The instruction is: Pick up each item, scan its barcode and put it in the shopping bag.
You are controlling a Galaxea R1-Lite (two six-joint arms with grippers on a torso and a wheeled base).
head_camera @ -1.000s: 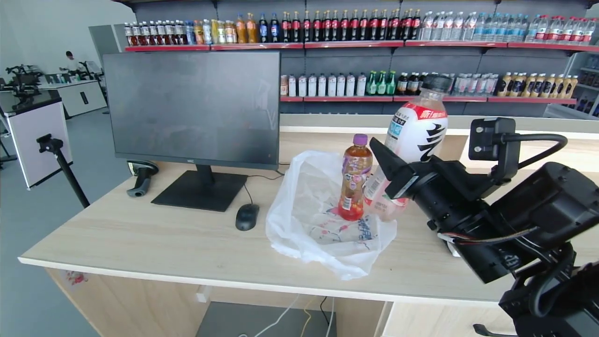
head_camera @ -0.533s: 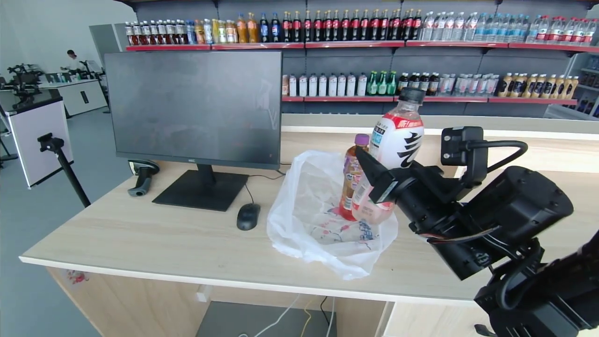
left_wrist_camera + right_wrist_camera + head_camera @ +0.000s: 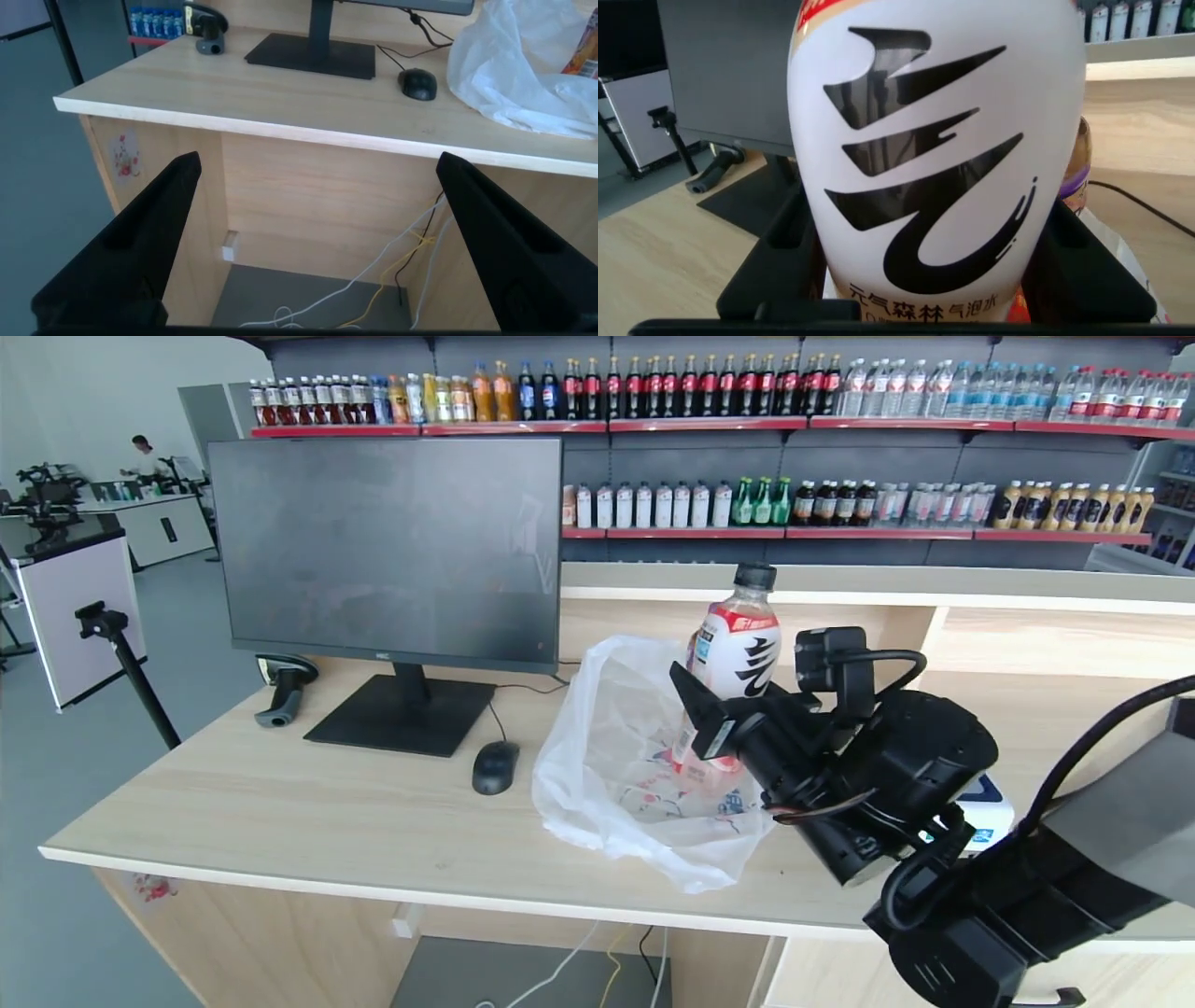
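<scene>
Bagging step in hand, by the look of it, with scanning judged done. Pinching the white bottle [image 3: 738,658] around the middle of its body in the right claw [image 3: 717,733], upright, black cap at 12 o'clock, base over the open mouth of the shopping bag [image 3: 607,775]. Cannot tell whether touching the plastic or hanging just above it. From the right wrist, gripped on both flanks, with a purple-labelled bottle [image 3: 1076,159] just behind, seemingly in the bag already. With the left claw [image 3: 318,233] spread wide on nothing, low before the near edge of the tabletop [image 3: 327,812]. Scanner [image 3: 280,691] at 9 o'clock of the monitor [image 3: 383,551] foot, well apart from the bottle. Next, probably: ease down beside the other bottle, not onto it, then let go. Worth minding the limp plastic folding inward and so tall a bottle tipping.
</scene>
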